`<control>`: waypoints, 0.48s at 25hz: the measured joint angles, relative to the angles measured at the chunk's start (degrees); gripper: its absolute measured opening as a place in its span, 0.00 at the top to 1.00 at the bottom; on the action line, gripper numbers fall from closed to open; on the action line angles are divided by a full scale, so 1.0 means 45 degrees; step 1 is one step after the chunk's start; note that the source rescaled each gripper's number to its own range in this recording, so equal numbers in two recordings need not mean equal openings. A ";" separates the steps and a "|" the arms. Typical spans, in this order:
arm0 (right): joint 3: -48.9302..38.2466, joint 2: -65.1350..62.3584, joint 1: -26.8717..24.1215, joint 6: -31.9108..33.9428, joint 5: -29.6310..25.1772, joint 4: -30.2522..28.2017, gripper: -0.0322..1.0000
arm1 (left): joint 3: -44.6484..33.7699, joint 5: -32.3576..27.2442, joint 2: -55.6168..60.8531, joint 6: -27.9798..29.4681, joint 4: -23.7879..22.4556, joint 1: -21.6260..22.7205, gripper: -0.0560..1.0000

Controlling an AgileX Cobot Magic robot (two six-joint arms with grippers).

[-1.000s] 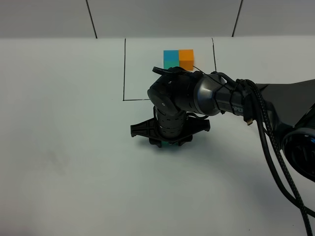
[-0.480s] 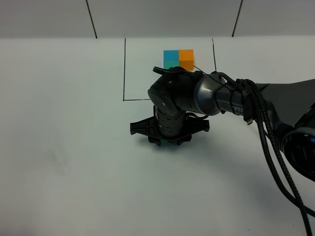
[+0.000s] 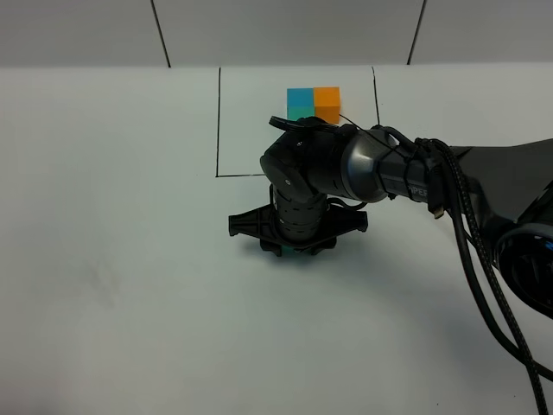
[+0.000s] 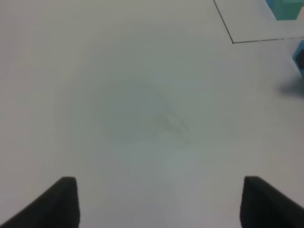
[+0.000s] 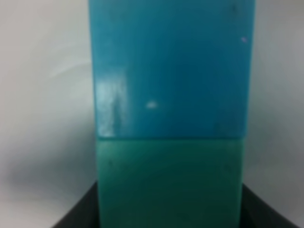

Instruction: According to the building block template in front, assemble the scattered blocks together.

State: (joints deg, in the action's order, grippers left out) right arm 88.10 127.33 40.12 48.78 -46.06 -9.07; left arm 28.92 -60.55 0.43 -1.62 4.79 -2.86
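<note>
The building block template stands at the back inside a thin black frame, showing a blue-teal cube beside an orange one. My right gripper points down at the table in front of the frame, shut on a teal-green block that barely shows beneath it. The right wrist view shows that teal-green block filling the space between the black fingers, pressed flush against a sky-blue block. My left gripper hovers open over bare table. It is out of the exterior high view.
The white table is bare on the left and in front. The right arm's black body and thick cables cross the right side. The left wrist view catches a corner of the frame line and a blue block's edge.
</note>
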 joint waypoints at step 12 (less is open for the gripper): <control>-0.0041 -0.0827 -0.0036 -0.1188 -0.0076 0.0325 0.07 | 0.0000 0.0000 0.0000 -0.0013 0.0000 0.0000 0.48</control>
State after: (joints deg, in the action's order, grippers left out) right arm 87.91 123.61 39.96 43.43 -46.40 -7.61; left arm 28.92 -60.55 0.43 -1.67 4.79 -2.86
